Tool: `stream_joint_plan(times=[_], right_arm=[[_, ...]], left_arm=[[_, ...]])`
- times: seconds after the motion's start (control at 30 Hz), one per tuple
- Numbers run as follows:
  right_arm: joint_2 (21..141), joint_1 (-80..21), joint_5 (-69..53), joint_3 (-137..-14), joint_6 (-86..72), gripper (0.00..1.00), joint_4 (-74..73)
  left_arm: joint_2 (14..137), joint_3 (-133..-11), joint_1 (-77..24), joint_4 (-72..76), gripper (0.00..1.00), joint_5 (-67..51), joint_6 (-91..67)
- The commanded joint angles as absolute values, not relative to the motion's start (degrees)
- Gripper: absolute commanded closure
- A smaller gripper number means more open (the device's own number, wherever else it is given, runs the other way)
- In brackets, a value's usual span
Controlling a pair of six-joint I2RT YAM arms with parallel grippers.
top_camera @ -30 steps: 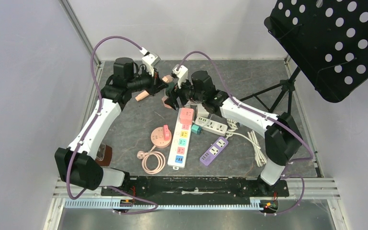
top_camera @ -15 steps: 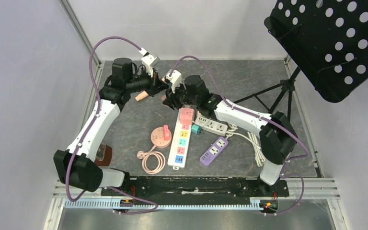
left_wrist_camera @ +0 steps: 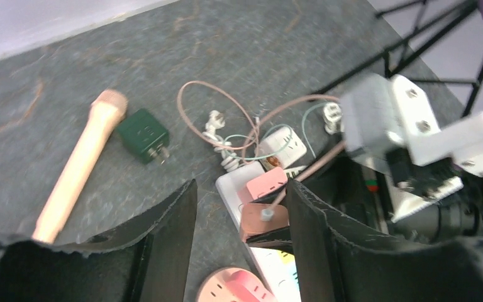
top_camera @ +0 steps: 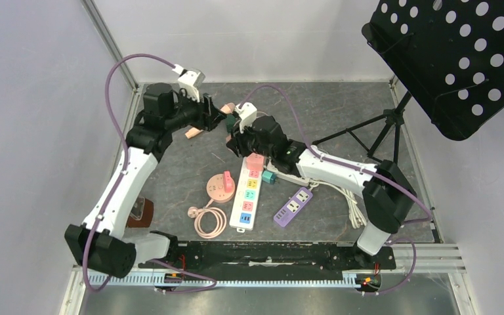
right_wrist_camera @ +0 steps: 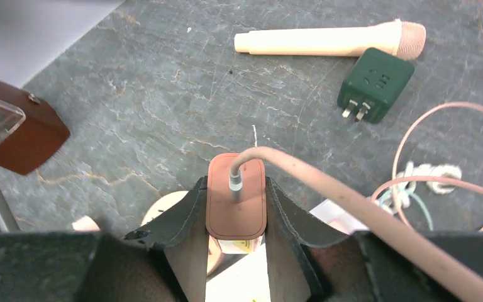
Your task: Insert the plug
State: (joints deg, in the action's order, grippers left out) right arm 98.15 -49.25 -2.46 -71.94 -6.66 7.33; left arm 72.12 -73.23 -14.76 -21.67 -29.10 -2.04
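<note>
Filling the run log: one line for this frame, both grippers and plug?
right gripper: shut on pink plug | left gripper: open, empty | pink plug: not yet in power strip

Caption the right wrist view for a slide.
Right gripper clamps the pink plug over the table; green adapter and microphone lie beyond.

Left fingers spread apart, right fingers clamped close together

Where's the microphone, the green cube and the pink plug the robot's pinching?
microphone (right_wrist_camera: 327,41), right wrist view, middle of its handle.
green cube (right_wrist_camera: 377,80), right wrist view, its top face.
pink plug (right_wrist_camera: 236,217), right wrist view, its back face, below the cord.
</note>
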Motion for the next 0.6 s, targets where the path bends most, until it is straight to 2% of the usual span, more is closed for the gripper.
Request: stream_joint_plan(times=[0.0,0.2,0.37,0.57], right_arm=[[93.51,-52.45,9.28,-70.86,-18.90,1.00,11.34],[99.09,-56.81,15.43,-78.03,-31.32,1.00,3.56],[104.45,-61.92,25.48,-82.44,-33.81,1.00,-1.64],[107.95,-67.13,38.27,-80.15,-34.10,1.00,-2.32]], left_arm=[[66.28,-71.44,-14.59,-21.40,0.38,-14.22,-13.96],[61.08,-67.92,-14.59,-29.58,0.38,0.45,-25.99],[59.04,-64.97,-14.59,-37.90,0.39,13.28,-32.64],[56.83,-60.07,-14.59,-39.15,0.40,17.55,-34.87]])
